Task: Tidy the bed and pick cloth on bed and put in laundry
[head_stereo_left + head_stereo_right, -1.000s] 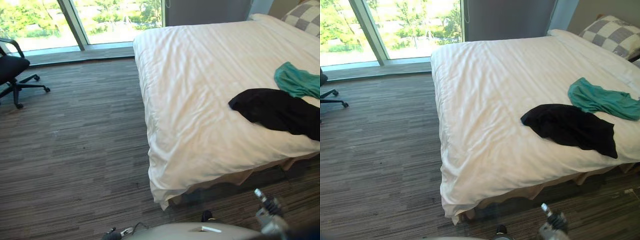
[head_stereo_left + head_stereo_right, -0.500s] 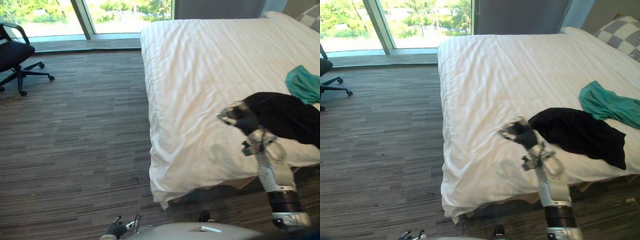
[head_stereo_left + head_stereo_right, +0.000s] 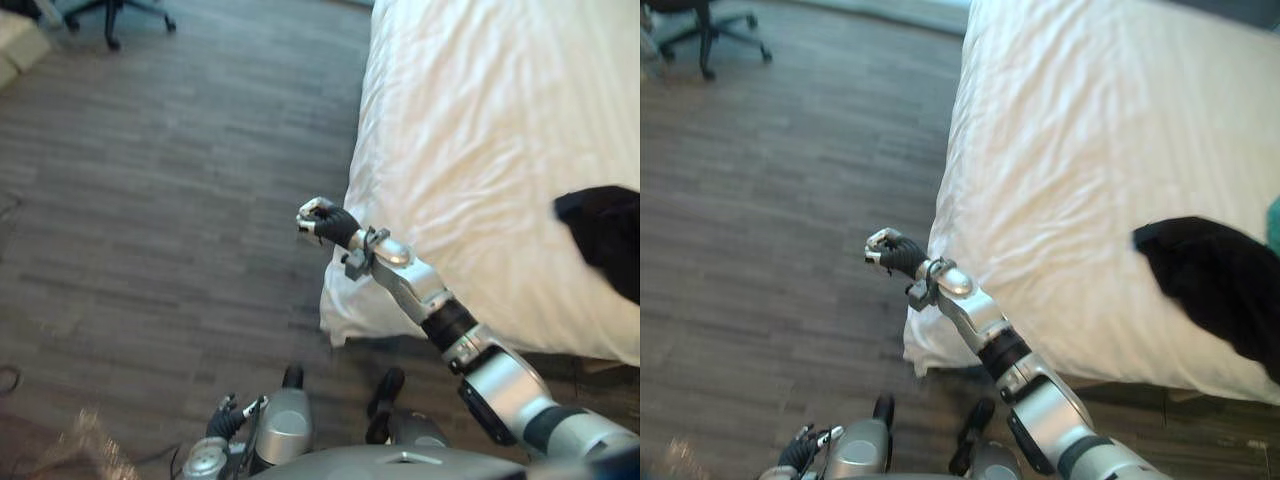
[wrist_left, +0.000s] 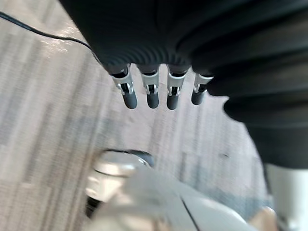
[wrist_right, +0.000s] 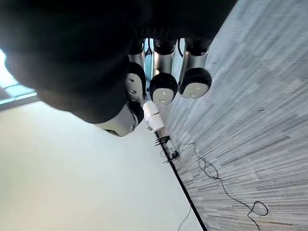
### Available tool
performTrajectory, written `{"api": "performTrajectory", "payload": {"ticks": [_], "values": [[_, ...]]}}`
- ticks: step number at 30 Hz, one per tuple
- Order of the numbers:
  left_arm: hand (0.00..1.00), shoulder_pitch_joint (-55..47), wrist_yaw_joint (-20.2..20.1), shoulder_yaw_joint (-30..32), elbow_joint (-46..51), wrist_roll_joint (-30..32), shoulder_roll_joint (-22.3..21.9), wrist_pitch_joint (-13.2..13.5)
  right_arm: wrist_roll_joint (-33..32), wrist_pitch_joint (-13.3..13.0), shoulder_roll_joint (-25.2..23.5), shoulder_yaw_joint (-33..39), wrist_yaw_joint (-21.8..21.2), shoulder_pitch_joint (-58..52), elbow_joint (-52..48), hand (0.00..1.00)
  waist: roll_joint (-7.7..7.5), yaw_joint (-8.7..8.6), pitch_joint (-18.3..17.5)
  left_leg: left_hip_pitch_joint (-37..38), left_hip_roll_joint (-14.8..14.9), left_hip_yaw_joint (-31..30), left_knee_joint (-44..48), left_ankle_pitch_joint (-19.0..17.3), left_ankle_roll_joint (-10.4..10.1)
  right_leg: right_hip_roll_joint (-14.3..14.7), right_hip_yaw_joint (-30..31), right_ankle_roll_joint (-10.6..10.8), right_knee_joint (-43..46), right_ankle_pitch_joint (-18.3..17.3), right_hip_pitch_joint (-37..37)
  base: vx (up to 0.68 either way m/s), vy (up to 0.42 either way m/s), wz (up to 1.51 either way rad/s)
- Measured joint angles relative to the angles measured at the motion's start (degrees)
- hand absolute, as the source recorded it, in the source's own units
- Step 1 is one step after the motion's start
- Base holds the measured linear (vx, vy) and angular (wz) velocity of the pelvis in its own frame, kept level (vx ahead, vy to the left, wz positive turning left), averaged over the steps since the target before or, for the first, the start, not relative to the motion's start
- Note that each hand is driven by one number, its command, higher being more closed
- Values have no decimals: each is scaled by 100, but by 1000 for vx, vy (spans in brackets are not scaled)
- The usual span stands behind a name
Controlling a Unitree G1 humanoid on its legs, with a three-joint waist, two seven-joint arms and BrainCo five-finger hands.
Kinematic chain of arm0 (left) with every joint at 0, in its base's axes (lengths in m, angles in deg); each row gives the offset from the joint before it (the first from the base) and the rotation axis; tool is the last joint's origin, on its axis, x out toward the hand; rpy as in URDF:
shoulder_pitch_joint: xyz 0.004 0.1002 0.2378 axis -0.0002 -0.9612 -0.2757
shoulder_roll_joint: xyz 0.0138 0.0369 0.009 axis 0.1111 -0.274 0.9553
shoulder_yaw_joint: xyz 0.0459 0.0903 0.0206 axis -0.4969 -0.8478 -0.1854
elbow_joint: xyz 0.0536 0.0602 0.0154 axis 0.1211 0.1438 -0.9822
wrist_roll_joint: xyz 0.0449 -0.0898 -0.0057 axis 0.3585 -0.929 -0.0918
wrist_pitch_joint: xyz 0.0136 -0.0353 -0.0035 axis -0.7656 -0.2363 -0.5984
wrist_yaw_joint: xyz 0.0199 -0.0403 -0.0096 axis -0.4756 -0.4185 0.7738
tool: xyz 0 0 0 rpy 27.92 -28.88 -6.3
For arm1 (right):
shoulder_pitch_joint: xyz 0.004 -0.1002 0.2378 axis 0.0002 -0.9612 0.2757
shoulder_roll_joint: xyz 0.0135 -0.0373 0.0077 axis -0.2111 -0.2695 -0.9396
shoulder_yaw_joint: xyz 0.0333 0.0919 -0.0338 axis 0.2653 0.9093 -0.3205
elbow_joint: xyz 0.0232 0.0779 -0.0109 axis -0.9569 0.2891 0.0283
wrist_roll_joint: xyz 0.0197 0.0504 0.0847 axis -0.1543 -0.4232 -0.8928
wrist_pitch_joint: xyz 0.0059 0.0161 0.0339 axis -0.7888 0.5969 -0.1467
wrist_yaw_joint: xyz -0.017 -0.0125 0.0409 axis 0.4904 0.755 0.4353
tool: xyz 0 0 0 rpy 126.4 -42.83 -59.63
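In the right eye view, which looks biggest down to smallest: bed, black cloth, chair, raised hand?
1. bed
2. black cloth
3. chair and right hand: alike; the chair is farther, cut off.

We see soft, even light falling bright on the white bed (image 3: 470,120), its surface close to glare toward the far end, while the floor (image 3: 150,200) lies dimmer, the black cloth (image 3: 1215,280) shows no detail, and a dark shadow sits under the bed's near edge.

Our right hand (image 3: 325,222) has swung from the black cloth (image 3: 610,235) toward nine o'clock, off the bed (image 3: 480,120), curled empty.
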Motion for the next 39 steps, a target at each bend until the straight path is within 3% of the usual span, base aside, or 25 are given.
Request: {"api": "performTrajectory", "payload": {"ticks": [4,8,11,14,17,22,24,27,29,31,32,36,39], "values": [[0,135,10,23,228,-220,-86,196,-3,-338,78,555,155,301,179,100,287,0,478,-656,-50,-67,192,68,28,-53,-107,-36,1,130,-509,-49,22,15],[0,583,33,-270,197,-207,-327,218,81,-474,304,745,237,440,265,100,511,18,605,-1174,-137,-38,262,121,77,-139,-67,-47,0,264,-1021,7,64,1],[0,1346,234,-627,185,-374,-336,-70,287,-492,303,834,411,507,391,100,679,39,678,-1558,-225,12,240,242,102,-224,56,-59,0,366,-1468,9,52,-3],[0,2151,292,-1105,182,-670,-491,-367,388,-475,504,850,646,642,773,100,899,-43,766,-1876,-327,35,199,388,155,-363,129,-37,1,449,-1794,-14,52,9],[0,2595,391,-1398,153,-1013,-790,-648,386,-477,667,873,819,580,1163,100,970,-111,795,-2001,-435,151,56,540,173,-481,220,2,1,509,-2026,-26,60,0],[0,2692,481,-1456,-97,-1403,-870,-976,324,-505,711,922,720,63,1662,100,1173,-209,801,-2001,-500,328,-71,565,206,-538,460,17,2,568,-2197,-17,25,-13],[0,2701,500,-1450,-126,-1563,-859,-1022,287,-507,713,946,548,-216,1822,100,1176,-249,799,-1971,-511,410,-88,564,206,-550,550,28,2,597,-2229,-3,14,-19],[0,2741,500,-1436,-137,-1822,-853,-1043,233,-500,585,996,327,-811,2097,100,1176,-534,800,-1784,-557,566,-202,563,208,-583,712,56,2,627,-2178,16,17,-24],[0,2747,496,-1357,-66,-1984,-853,-1044,113,-520,596,1709,347,-1137,2420,100,1175,-734,800,-1657,-585,645,-306,561,211,-596,828,74,1,641,-2151,21,8,-23],[0,2746,496,-1191,-21,-2066,-839,-1023,69,-658,899,2408,352,-1575,2571,100,1166,-992,805,-1500,-585,779,-427,561,213,-584,942,78,1,643,-2127,42,-10,-28],[0,2745,496,-1147,-21,-2089,-840,-1020,45,-691,986,2532,351,-1671,2581,100,1161,-1026,806,-1434,-579,805,-471,561,214,-568,994,78,1,643,-2112,68,-34,-45],[0,2504,490,-885,2,-2187,-828,-995,-309,-910,1136,3494,323,-2408,2533,100,1131,-1435,804,-680,-394,1085,-690,444,174,-344,1197,102,1,501,-1616,115,-54,-47],[0,2301,470,-866,144,-2168,-773,-986,-537,-981,1063,4065,274,-2797,2486,100,1088,-1471,796,-233,-244,1233,-757,339,83,-168,1323,84,1,405,-1291,156,-64,-43]]}}
